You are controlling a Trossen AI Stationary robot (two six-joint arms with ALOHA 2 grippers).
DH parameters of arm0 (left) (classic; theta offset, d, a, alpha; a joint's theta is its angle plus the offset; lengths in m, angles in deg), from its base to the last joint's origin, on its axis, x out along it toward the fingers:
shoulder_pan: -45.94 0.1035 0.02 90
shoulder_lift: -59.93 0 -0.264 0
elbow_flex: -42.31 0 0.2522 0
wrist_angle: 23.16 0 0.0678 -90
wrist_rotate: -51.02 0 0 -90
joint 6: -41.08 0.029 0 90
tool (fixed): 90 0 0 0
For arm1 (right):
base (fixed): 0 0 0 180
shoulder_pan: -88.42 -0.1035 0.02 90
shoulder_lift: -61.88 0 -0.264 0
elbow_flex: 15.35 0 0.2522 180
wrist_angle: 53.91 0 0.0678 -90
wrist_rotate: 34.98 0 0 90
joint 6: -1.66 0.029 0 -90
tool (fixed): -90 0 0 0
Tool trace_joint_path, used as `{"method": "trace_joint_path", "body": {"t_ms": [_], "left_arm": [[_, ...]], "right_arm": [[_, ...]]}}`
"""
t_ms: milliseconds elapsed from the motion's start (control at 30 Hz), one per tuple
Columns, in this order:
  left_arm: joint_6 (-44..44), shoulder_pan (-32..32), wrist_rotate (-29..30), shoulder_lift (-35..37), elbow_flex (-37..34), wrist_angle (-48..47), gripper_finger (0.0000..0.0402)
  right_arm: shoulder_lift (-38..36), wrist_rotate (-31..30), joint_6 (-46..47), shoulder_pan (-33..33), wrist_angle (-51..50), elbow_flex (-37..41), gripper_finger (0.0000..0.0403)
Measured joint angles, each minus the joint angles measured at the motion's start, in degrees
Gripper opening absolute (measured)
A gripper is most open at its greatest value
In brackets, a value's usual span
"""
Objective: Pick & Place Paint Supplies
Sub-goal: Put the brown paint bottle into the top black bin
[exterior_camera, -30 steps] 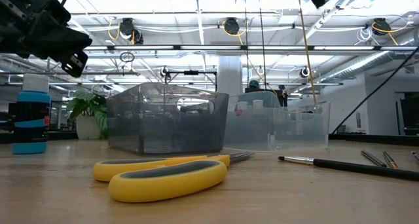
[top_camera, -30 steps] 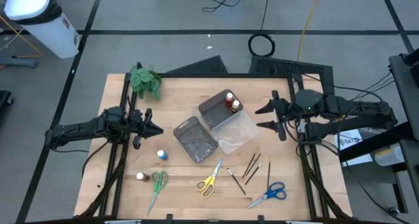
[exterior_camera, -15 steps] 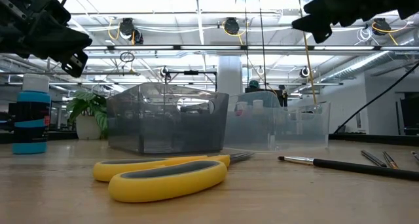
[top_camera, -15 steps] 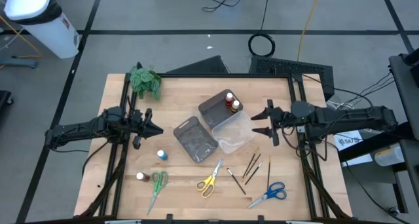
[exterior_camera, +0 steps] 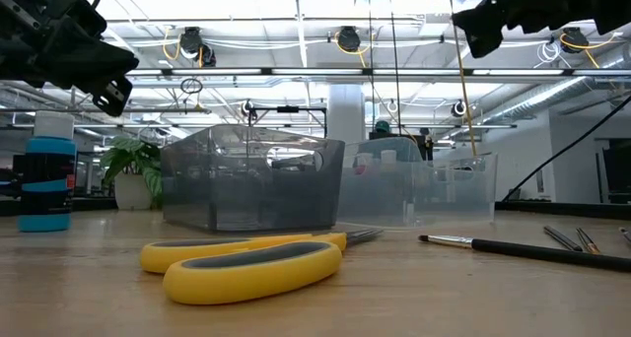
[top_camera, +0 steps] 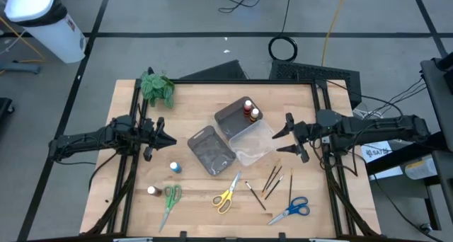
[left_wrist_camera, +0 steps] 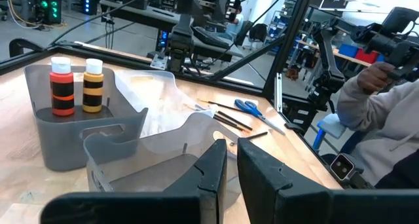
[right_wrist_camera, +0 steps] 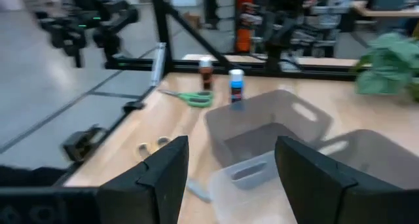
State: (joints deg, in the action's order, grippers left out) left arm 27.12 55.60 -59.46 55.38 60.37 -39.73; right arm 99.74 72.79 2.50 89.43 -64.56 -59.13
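In the high view, a blue bottle (top_camera: 174,168), a white-capped bottle (top_camera: 151,191), green scissors (top_camera: 170,199), yellow scissors (top_camera: 228,194), blue scissors (top_camera: 291,209) and several thin brushes (top_camera: 272,180) lie on the near half of the table. Red and orange bottles (left_wrist_camera: 72,85) stand in a grey tray. My right gripper (top_camera: 282,141) (right_wrist_camera: 229,178) hangs open above the table, beside the right side of the clear tray. My left gripper (top_camera: 172,139) (left_wrist_camera: 232,166) is shut and holds nothing, hovering left of the trays.
Two grey trays (top_camera: 211,150) (top_camera: 237,118) and a clear tray (top_camera: 256,144) sit mid-table. A leafy plant (top_camera: 156,86) stands at the far left corner. A person sits beyond the table's right side in the left wrist view (left_wrist_camera: 386,119). Dark frame rails run along both sides.
My right gripper has come down into the low view and shifted a little toward the table's near edge, beside the clear tray, turning slightly as it went. The left arm and the objects have kept still.
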Motion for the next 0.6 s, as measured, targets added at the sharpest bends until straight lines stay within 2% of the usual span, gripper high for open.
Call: {"method": "trace_joint_path", "body": {"t_ms": [200,600], "left_arm": [[0.0,0.0,0.0,0.0,0.0,0.0,0.0047],[0.0,0.0,0.0,0.0,0.0,0.0,0.0047]], "right_arm": [[-0.4,3.5,-1.7,0.0,0.2,0.0,0.0212],[-0.4,3.4,-4.1,0.0,2.0,0.0,0.0212]]}}
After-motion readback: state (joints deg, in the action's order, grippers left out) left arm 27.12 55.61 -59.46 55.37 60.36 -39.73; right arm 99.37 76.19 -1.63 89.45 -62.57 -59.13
